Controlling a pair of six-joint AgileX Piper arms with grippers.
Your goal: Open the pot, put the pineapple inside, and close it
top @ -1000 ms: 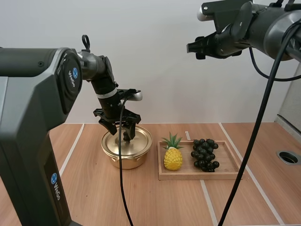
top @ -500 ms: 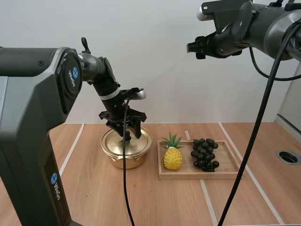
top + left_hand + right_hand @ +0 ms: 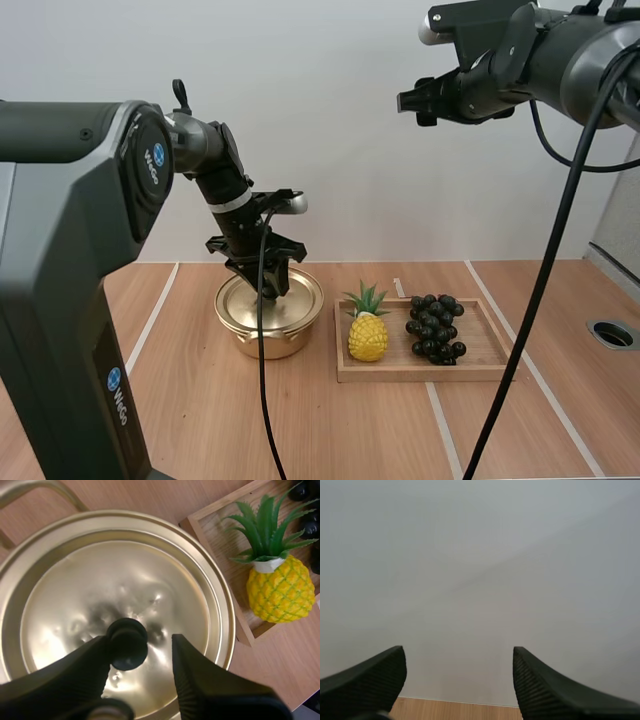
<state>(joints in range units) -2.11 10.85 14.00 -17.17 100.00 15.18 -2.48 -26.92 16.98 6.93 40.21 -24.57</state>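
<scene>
A gold pot (image 3: 262, 340) stands on the table with its lid (image 3: 75, 605) on. My left gripper (image 3: 271, 289) is down over the lid, fingers open on either side of the black knob (image 3: 127, 642). One finger touches the knob and a gap remains at the other. The yellow pineapple (image 3: 368, 334) stands upright at the left end of a wooden tray (image 3: 480, 366), just right of the pot, and appears beside the lid as the pineapple (image 3: 277, 587) from the left wrist. My right gripper (image 3: 406, 102) hangs high at the back right, open and holding nothing.
A bunch of dark grapes (image 3: 435, 328) lies in the tray right of the pineapple. A round hole (image 3: 612, 334) sits in the table near the right edge. Bare wood lies in front of the pot and tray.
My left gripper's fingers have drawn in from a wide spread to close around the lid knob. The right arm has stayed still.
</scene>
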